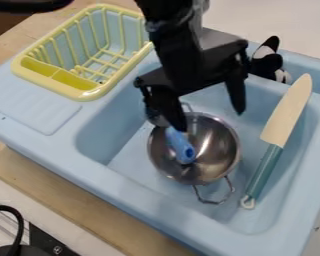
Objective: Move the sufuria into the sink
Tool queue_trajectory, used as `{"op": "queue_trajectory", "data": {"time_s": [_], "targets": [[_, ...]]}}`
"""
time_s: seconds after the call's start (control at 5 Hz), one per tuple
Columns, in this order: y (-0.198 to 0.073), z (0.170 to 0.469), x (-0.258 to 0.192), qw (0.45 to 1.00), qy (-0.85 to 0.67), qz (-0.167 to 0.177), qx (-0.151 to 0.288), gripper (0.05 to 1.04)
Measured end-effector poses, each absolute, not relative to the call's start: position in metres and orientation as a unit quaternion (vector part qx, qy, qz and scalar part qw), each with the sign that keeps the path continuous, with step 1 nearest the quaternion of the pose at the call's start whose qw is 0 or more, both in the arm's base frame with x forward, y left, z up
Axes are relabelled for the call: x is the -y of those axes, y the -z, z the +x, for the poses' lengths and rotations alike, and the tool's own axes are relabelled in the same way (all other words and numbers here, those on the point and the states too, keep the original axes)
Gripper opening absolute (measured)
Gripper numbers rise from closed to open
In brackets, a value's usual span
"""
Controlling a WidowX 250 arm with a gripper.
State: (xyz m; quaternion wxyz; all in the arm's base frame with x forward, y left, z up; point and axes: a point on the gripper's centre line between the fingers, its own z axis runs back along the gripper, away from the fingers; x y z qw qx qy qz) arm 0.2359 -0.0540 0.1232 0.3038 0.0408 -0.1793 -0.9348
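The black gripper [209, 120] hangs over the sink with its two fingers spread apart and nothing visible between them. Below it, the shiny metal sufuria [219, 145] sits inside the light blue sink [132, 145], with one wire handle toward the front and the other partly showing near the left finger. A utensil with a blue handle [181, 146] leans in the sufuria, its upper part partly hidden behind that finger. Whether the finger touches the utensil or the pot's far rim, I cannot tell.
A knife [288, 112] with a teal handle slants along the sink's right side. The yellow dish rack [89, 95] stands at the upper left. A black-and-white object [266, 62] lies by the sink's back edge. A black cable [17, 225] curves at the lower left.
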Motion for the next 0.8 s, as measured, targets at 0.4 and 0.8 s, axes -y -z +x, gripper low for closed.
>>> {"op": "queue_trajectory", "data": {"time_s": [0.4,0.8], "targets": [[-0.128,0.232,0.037,0.363,0.928,0.039,0.069,0.997],[-0.142,0.220,-0.006,0.433,0.898,0.044,0.070,0.997]]}}
